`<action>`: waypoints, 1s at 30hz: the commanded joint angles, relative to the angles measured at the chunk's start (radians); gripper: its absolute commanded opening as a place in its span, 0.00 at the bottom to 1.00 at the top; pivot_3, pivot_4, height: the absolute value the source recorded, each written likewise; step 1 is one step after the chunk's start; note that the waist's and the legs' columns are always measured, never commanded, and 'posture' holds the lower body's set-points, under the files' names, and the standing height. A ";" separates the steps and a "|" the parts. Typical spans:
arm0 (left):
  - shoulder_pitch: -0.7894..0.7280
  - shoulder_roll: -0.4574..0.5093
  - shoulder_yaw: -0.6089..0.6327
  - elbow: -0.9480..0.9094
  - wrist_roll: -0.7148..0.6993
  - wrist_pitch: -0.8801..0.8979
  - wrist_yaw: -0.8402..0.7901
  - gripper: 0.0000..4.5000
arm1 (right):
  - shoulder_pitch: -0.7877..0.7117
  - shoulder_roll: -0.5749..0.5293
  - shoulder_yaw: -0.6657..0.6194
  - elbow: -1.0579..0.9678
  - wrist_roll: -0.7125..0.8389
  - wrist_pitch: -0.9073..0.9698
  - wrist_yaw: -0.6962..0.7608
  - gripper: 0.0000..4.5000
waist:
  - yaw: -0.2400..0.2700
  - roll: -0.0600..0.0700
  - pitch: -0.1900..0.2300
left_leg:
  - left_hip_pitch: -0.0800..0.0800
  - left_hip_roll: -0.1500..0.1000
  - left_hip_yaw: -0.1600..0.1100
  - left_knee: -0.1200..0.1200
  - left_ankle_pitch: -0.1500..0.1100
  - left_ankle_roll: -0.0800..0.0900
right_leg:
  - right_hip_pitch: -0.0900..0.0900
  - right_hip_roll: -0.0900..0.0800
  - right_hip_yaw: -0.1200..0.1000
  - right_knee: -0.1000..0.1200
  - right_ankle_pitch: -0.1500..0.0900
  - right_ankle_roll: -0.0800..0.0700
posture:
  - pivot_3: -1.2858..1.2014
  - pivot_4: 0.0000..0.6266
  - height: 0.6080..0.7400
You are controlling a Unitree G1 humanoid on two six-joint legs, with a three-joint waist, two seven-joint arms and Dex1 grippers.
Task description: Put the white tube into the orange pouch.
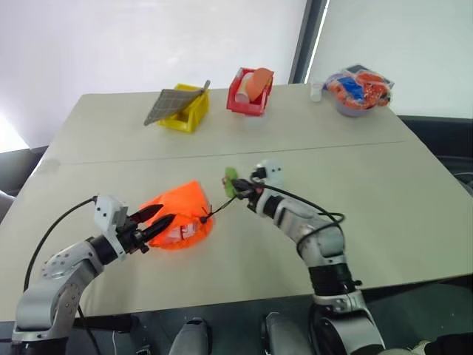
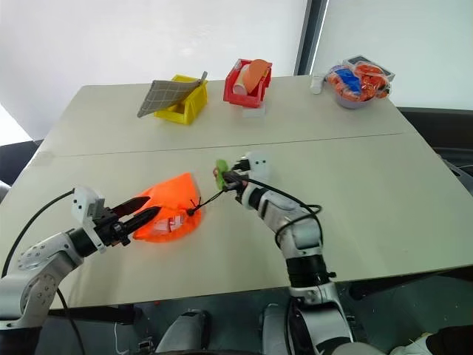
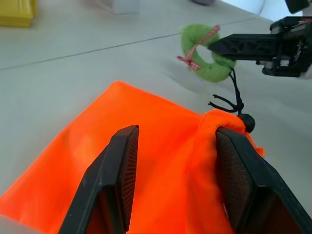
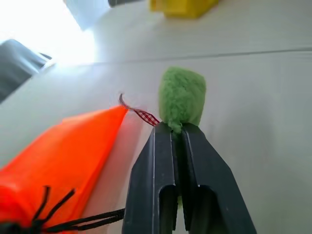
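The orange pouch (image 1: 185, 203) lies on the table in front of me, left of centre. My left gripper (image 1: 164, 215) reaches in from the near left, open, its two fingers (image 3: 122, 185) apart with the pouch's fabric between them. A black cord (image 1: 220, 206) runs taut from the pouch's gathered mouth to a lime-green tag (image 3: 204, 70). My right gripper (image 4: 175, 127) is shut on that tag, just right of the pouch. A whitish patch (image 1: 176, 233) shows at the pouch's near edge. I cannot tell whether it is the white tube.
At the table's far side stand a yellow bin (image 1: 191, 115) with a grey checked cloth (image 1: 170, 105) on it, a red bin (image 1: 247, 100) holding an orange object, and a bowl (image 1: 353, 109) of packets with a tiny white container (image 1: 316, 91) beside it.
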State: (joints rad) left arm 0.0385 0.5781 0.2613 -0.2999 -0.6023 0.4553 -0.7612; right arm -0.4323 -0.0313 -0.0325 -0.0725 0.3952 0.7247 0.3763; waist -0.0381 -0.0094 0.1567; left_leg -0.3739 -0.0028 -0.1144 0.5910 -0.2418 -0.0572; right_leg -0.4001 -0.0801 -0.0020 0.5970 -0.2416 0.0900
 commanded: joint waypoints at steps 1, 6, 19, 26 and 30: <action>-0.056 0.009 0.012 0.000 -0.060 0.035 -0.019 0.53 | 0.027 -0.020 -0.053 -0.132 0.098 0.038 0.021 0.01 | -0.001 -0.001 0.000 | 0.000 0.000 0.000 0.000 0.000 0.000 | 0.000 0.000 0.000 0.000 0.000 0.000 | 0.52 0.24 1.00; -0.149 0.037 0.008 0.033 -0.171 0.152 -0.081 0.73 | 0.060 -0.036 -0.060 -0.217 0.179 0.068 0.040 0.00 | -0.007 0.000 0.000 | 0.001 0.000 0.000 0.000 0.000 0.000 | 0.000 0.001 0.000 0.001 -0.002 0.004 | 0.52 0.24 1.00; -0.331 0.067 -0.153 0.177 -0.047 0.077 -0.261 0.99 | 0.039 -0.034 -0.056 -0.244 0.251 0.039 0.043 0.00 | -0.002 0.000 0.000 | 0.000 0.000 0.000 0.000 0.000 0.000 | 0.000 0.000 0.000 0.000 0.000 0.000 | 0.52 0.24 1.00; -0.343 0.060 -0.164 0.192 -0.005 0.036 -0.269 0.99 | -0.035 0.037 -0.110 -0.201 0.293 0.022 -0.054 0.00 | -0.004 0.000 0.000 | 0.000 0.000 0.000 -0.001 0.000 0.000 | -0.001 0.001 0.000 0.000 0.000 0.000 | 0.52 0.24 1.00; -0.291 0.054 -0.162 0.132 0.055 -0.040 -0.225 0.99 | -0.061 0.077 -0.116 -0.163 0.297 0.024 -0.116 0.00 | -0.005 0.000 0.000 | 0.000 0.000 0.000 -0.001 0.000 0.000 | 0.000 0.001 0.000 0.000 0.000 0.000 | 0.52 0.24 1.00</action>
State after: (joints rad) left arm -0.2658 0.6304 0.0851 -0.1143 -0.5744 0.4643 -1.0062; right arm -0.4698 0.0334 -0.1378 -0.2296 0.6736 0.7621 0.2841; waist -0.0430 -0.0093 0.1568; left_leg -0.3737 -0.0026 -0.1145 0.5901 -0.2417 -0.0570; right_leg -0.4005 -0.0797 -0.0018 0.5967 -0.2416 0.0901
